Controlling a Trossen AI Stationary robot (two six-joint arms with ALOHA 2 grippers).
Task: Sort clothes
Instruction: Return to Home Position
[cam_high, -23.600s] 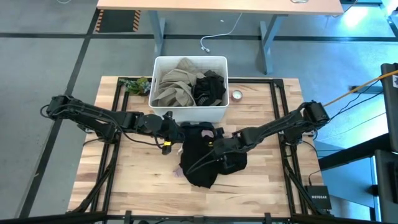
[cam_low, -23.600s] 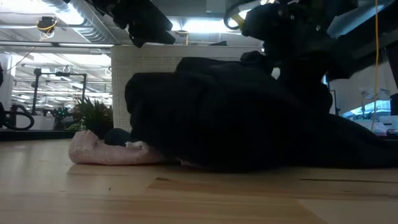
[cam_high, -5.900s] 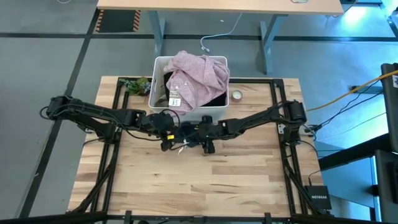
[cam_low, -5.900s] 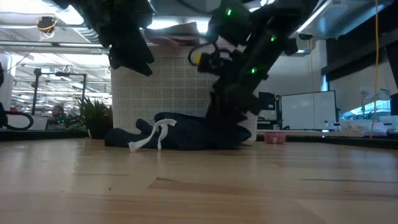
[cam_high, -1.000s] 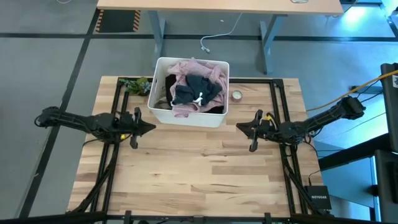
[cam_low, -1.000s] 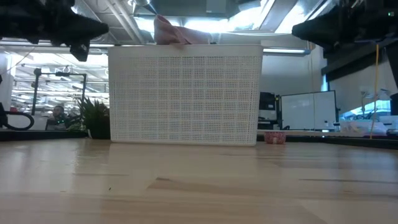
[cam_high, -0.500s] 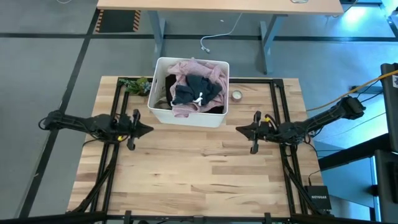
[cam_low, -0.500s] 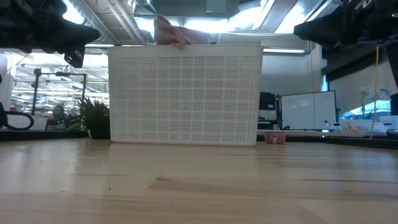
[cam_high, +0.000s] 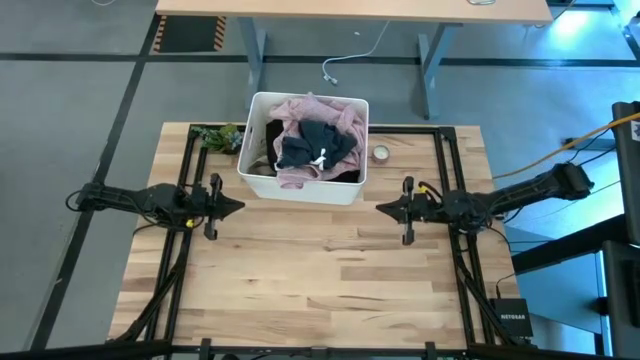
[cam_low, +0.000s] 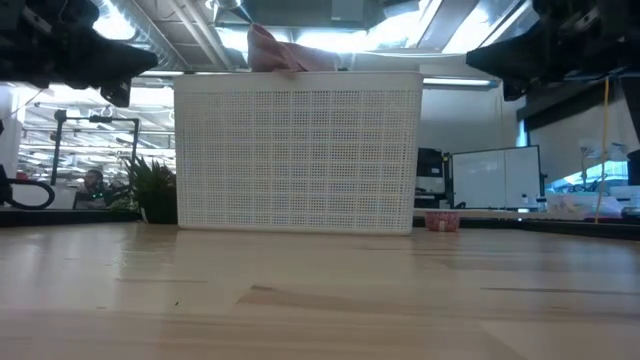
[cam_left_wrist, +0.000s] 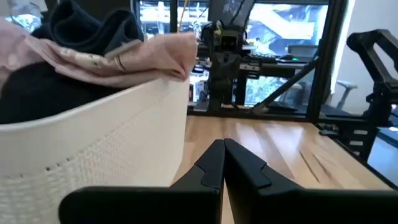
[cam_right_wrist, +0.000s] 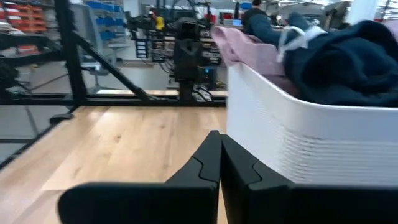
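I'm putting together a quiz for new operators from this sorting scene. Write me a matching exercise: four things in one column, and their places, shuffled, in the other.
Things
1. blue-grey garment
2. left gripper
3. right gripper
4. small plant

Places
A. on the table, at the left side of the white bin
B. over the table's right side, fingers shut
C. topmost in the white bin, over the pink garment
D. over the table's left side, fingers shut

Pairs: 1-C, 2-D, 3-B, 4-A
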